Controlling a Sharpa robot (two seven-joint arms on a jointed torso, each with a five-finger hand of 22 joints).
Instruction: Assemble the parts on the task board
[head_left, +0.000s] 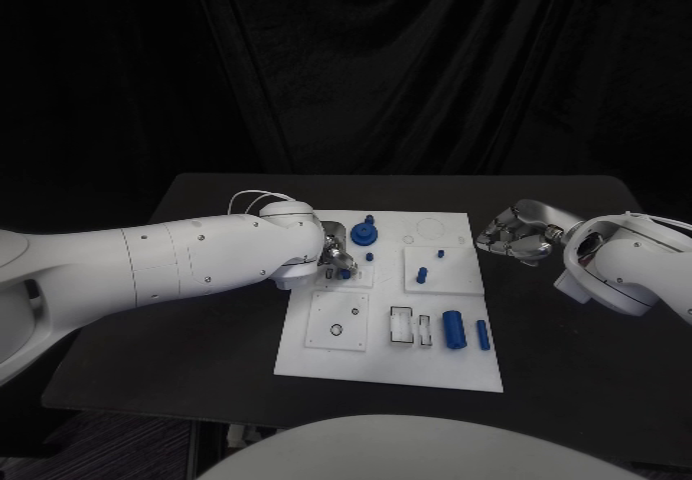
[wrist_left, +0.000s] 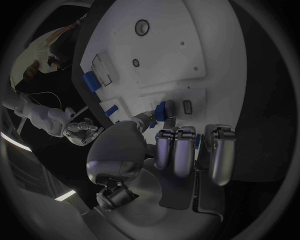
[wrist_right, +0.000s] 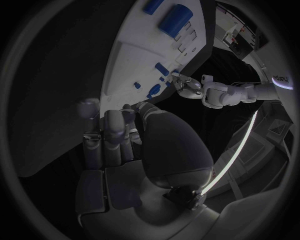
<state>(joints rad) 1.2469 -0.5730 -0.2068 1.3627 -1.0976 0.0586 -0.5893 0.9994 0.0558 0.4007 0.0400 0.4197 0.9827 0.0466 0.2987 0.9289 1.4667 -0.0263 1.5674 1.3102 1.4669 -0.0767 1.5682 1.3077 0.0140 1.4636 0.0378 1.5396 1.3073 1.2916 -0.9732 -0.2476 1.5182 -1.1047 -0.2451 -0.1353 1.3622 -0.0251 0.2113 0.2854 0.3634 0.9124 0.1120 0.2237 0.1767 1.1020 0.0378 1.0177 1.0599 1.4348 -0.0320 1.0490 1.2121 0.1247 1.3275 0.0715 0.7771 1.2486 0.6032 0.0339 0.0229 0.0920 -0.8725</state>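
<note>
**Left hand works a small blue peg at the board's upper left**

While the white rectangular task board (head_left: 433, 372) lies flat in the middle of the black table (head_left: 577, 340), the piece in play is a small blue plastic peg (wrist_left: 164, 111) at the board's upper-left section, beside the taller blue knobbed part (head_left: 365, 235) standing there. The left hand (head_left: 330, 258) has its thumb and a finger closed around this peg, seen best in the left wrist view; the other fingers (wrist_left: 177, 150) hang curled just behind it.

By its look the peg is light, rigid and smooth, so it would likely slip or tip if pinched off-centre; a hold across its sides near the top seems soundest, kept upright over its socket.

Further out on the board, two more short blue pegs (head_left: 423, 274) stand in the upper-right section, and a thick blue cylinder (head_left: 453, 330) and a slimmer blue rod (head_left: 483, 335) lie at the lower right beside white rectangular slots (head_left: 401, 325).

The right hand (head_left: 516, 238) hovers off the board's right edge, fingers curled in, with nothing in it.

No brand, label or writing is legible on the board or its parts.
</note>
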